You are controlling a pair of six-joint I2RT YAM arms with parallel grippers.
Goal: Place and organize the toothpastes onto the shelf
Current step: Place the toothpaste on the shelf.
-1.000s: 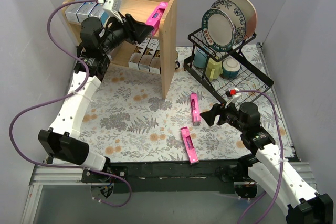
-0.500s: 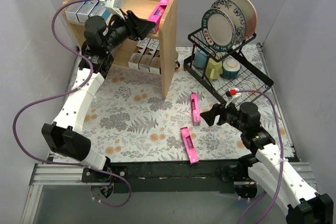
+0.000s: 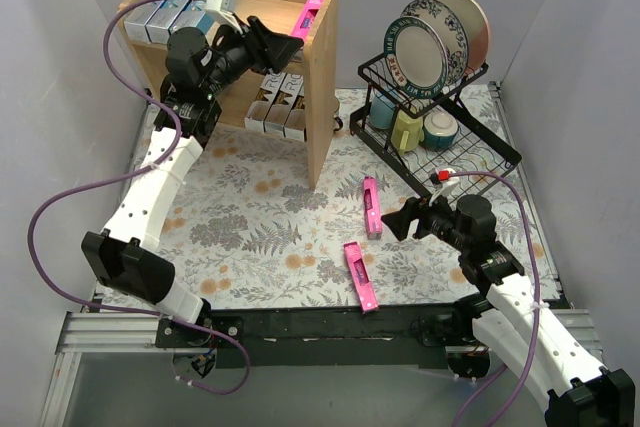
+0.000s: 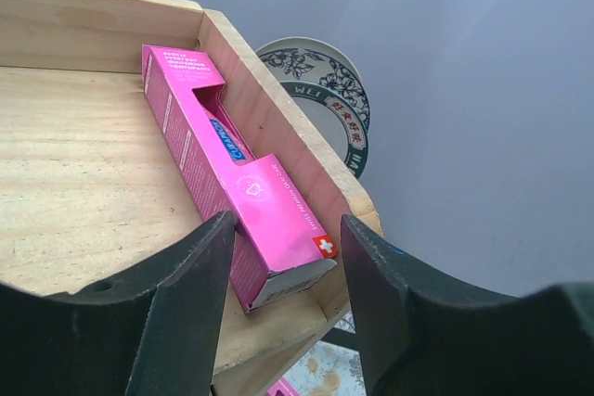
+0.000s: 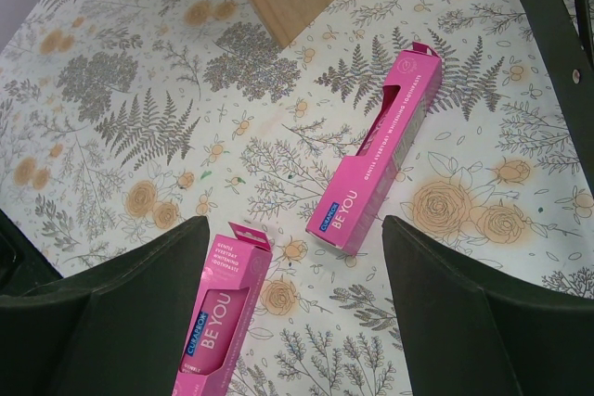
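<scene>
Right wrist: right gripper (image 5: 295, 229) spread, empty, over two pink toothpastes (image 5: 380, 150) (image 5: 218, 322) on the mat (image 5: 121, 90).
Farther back, a third carton (image 4: 213, 164) is laid on the shelf (image 4: 83, 164) top, flanked by the left gripper (image 4: 285, 222); grip can't be told. Release is called for next.

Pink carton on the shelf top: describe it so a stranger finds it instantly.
Find the wooden shelf, back left. On its top tier, against the right rim, lies one hot pink carton. Its neighbours up there are silver-blue, and the other pink cartons lie on the table.
</scene>
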